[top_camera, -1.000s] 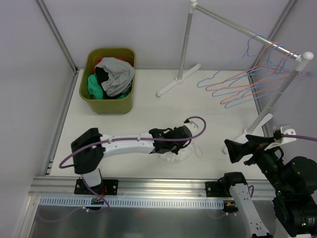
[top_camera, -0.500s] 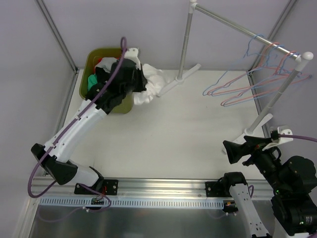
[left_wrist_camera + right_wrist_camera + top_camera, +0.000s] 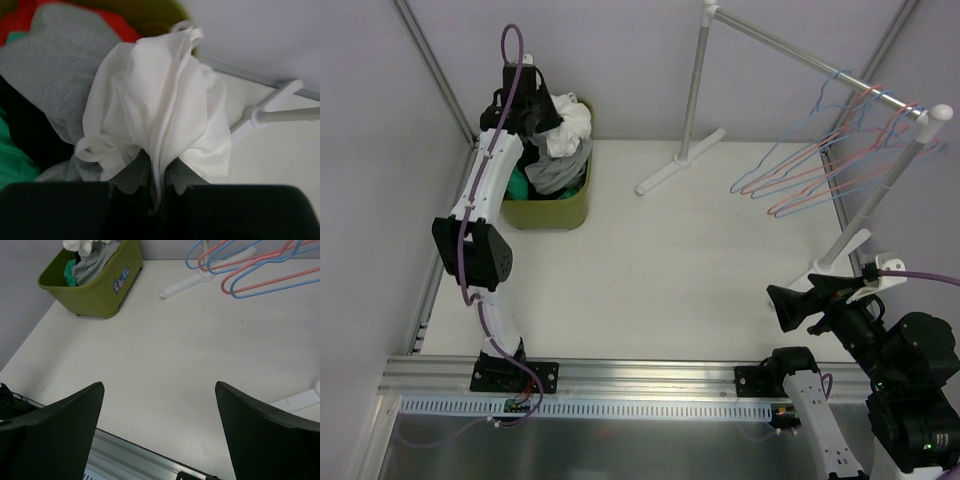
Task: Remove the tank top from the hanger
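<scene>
Top external: left gripper [image 3: 533,100] hangs over the bin [image 3: 558,212] at the far-left corner, close to the wall [image 3: 380,120]; left wrist: jaws clamped on the white tank top [image 3: 160,100], which may drape over the rim [image 3: 150,12] if dropped off-centre; right wrist: right gripper [image 3: 157,387] wide open, empty, table [image 3: 175,340] room ahead.

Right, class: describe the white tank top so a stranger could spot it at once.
Find the olive-green bin at the far left corner of the table. The tank top is the bunched cloth over its pile, pinched by the left end effector; it alone is white, among grey, black, green and red.
</scene>
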Available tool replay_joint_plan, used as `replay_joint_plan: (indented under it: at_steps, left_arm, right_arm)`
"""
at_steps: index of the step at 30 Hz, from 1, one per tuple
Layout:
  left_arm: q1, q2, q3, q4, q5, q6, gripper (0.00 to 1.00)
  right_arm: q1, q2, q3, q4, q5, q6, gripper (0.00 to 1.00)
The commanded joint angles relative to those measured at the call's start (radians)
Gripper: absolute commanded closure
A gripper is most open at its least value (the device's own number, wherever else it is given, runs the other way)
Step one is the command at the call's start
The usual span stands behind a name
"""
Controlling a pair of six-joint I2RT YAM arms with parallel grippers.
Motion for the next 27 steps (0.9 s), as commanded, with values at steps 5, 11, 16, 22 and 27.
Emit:
replay_joint_plan:
  at_steps: [5, 11, 16, 22, 27]
  left_arm:
    - [0.132, 0.145, -0.197, -0.062, -0.047, -0.168, 1.0]
    - [0.18, 0.142, -0.243, -0.061, -0.06, -0.18, 1.0]
    - [0.18, 0.088, -0.205, -0.061, 0.022, -0.157, 0.82]
    - [0.18, -0.095, -0.191, -0.062, 0.031, -0.134, 0.38]
    - [0.18, -0.231, -0.168, -0.085, -0.02, -0.108, 0.01]
  right_arm:
    - [0.006, -0.002, 0.006, 0.046, -0.057, 0.003, 0.0]
    - [0.006, 0.007, 0.005, 0.048, -0.075, 0.014, 0.01]
    - [0.006, -0.002, -0.006, 0.049, -0.075, 0.018, 0.01]
    - [0.006, 0.01, -0.009, 0.049, -0.085, 0.02, 0.0]
    - [0.006, 0.03, -0.031, 0.062, -0.072, 0.015, 0.0]
